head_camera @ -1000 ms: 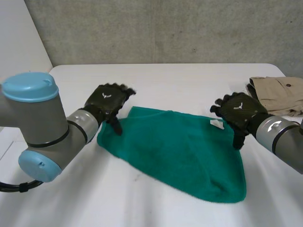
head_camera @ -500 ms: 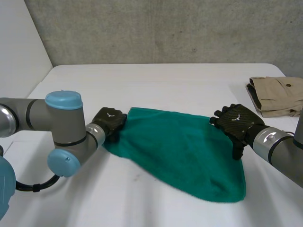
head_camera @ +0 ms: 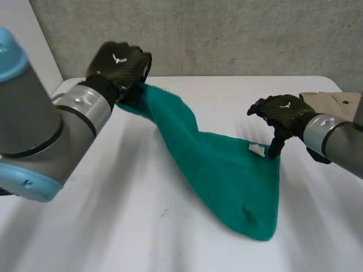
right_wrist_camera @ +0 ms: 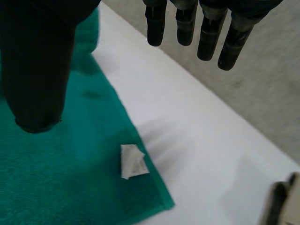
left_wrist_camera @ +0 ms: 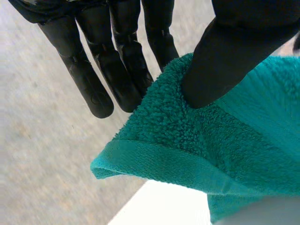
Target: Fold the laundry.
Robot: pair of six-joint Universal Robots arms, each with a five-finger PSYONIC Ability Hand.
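Note:
A green towel (head_camera: 227, 170) stretches from the table up to my left hand (head_camera: 119, 65), which holds one corner high above the table's far left. In the left wrist view the thumb (left_wrist_camera: 234, 51) pinches the towel's hemmed corner (left_wrist_camera: 197, 136) against the fingers (left_wrist_camera: 108, 70). My right hand (head_camera: 281, 113) is open over the towel's right corner. Its thumb (right_wrist_camera: 37, 61) points down at the cloth (right_wrist_camera: 70, 178) beside a small white tag (right_wrist_camera: 132, 161), and its fingers stay straight and clear of the towel. The rest of the towel lies on the table.
A folded beige garment (head_camera: 334, 105) lies at the table's right edge, just behind my right arm. A grey wall runs behind the white table (head_camera: 113, 215).
My left hand shut on the towel's left corner and lifted it up and back, pulling the cloth into a slanted ridge. My right hand rose slightly and stayed at the right corner.

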